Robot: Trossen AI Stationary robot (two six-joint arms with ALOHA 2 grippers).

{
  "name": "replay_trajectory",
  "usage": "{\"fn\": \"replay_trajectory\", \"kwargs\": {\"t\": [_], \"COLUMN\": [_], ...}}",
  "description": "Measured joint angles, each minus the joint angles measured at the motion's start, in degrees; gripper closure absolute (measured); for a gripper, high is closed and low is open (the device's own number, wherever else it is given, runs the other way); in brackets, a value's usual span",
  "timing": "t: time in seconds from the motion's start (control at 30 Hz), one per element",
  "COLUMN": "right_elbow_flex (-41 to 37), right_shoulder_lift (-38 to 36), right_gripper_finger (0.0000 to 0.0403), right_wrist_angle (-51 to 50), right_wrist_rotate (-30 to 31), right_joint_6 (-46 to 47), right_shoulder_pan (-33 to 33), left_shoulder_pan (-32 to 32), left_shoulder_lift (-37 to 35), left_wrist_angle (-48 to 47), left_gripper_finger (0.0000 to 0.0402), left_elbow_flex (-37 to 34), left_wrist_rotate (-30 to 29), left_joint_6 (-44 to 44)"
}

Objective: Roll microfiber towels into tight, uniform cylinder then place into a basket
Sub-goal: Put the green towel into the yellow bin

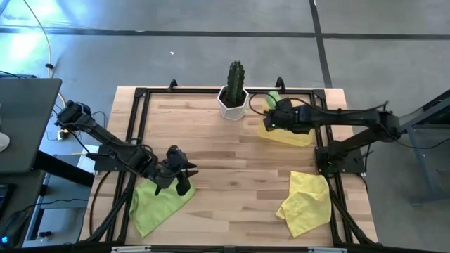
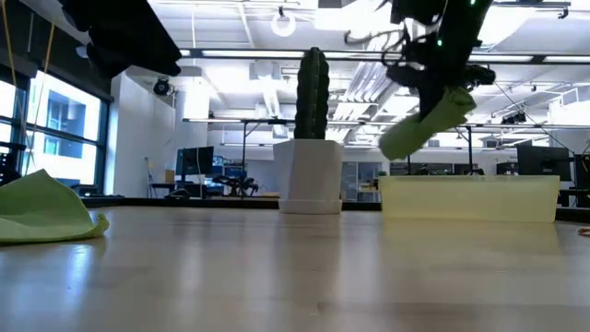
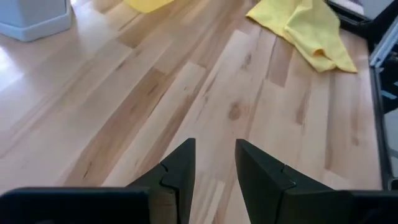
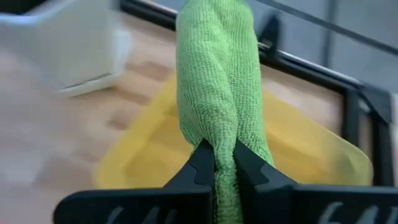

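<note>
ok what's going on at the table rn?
The right gripper is shut on a rolled lime-green towel, holding it in the air above the pale yellow basket near the cactus pot; it is not in yet. The left gripper hangs open over the unrolled green towel at the table's front left. The yellow towel lies crumpled at front right.

lime-green rolled towel (image 4: 217, 93) in black right gripper (image 4: 225, 163), pale yellow basket (image 4: 323, 155), second lime-green towel (image 1: 156, 204), bright yellow towel (image 1: 306, 202), white pot (image 1: 233, 104), dark green cactus (image 1: 235, 76), light wood-grain table (image 1: 232, 161), black frame (image 1: 133, 126)
</note>
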Motion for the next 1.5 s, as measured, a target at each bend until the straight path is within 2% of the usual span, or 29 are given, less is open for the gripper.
{"fn": "replay_trajectory", "kwargs": {"t": [0.17, 0.3, 0.43, 0.57, 0.8, 0.93, 1.07, 1.17, 1.33, 1.5], "right_elbow_flex": [0.0, 0.0, 0.0, 0.0, 0.0, -0.9, -8.6, -14.7, -23.6, -27.8], "right_shoulder_lift": [4.9, 9.8, 12.4, 10.9, 6.6, 4.7, 1.4, -1.8, -6.1, -6.8], "right_gripper_finger": [0.0402, 0.0402, 0.0402, 0.0402, 0.0402, 0.0402, 0.0402, 0.0402, 0.0402, 0.0402], "right_wrist_angle": [-2.7, -2.4, -2.9, -2.8, -2.3, -0.4, 5.0, 12.8, 28.5, 33.5], "right_wrist_rotate": [2.1, 3.7, 5.4, 5.1, -3.4, -7.0, -9.5, -11.2, -20.8, -28.2], "right_joint_6": [7.1, 8.1, -6.2, -20.9, -40.6, -46.2, -47.6, -51.0, -61.2, -67.6], "right_shoulder_pan": [-1.3, -1.3, -1.3, -1.3, -3.2, -5.4, -8.5, -9.9, -13.3, -18.8], "left_shoulder_pan": [-0.1, -0.1, -0.2, -0.2, -0.2, -0.2, -1.0, -1.7, -1.7, -1.7], "left_shoulder_lift": [0.4, 0.4, 1.1, 1.0, 1.0, 1.0, 1.0, 1.0, 1.0, 1.0], "left_wrist_angle": [-0.1, -0.2, -0.7, -0.5, -0.3, -0.3, -0.3, -0.3, -0.2, 0.7], "left_gripper_finger": [0.0300, 0.0300, 0.0300, 0.0300, 0.0300, 0.0300, 0.0300, 0.0300, 0.0300, 0.0300], "left_elbow_flex": [0.0, 0.0, 0.0, 0.0, 0.0, 0.0, 0.0, 0.0, 0.0, 0.0], "left_wrist_rotate": [-1.2, -1.1, -0.4, 1.1, 0.6, 0.5, 0.2, 0.2, 0.2, 0.3], "left_joint_6": [0.0, 0.0, 0.0, 0.0, -0.2, -2.0, -2.5, -2.1, -2.6, -3.0]}}
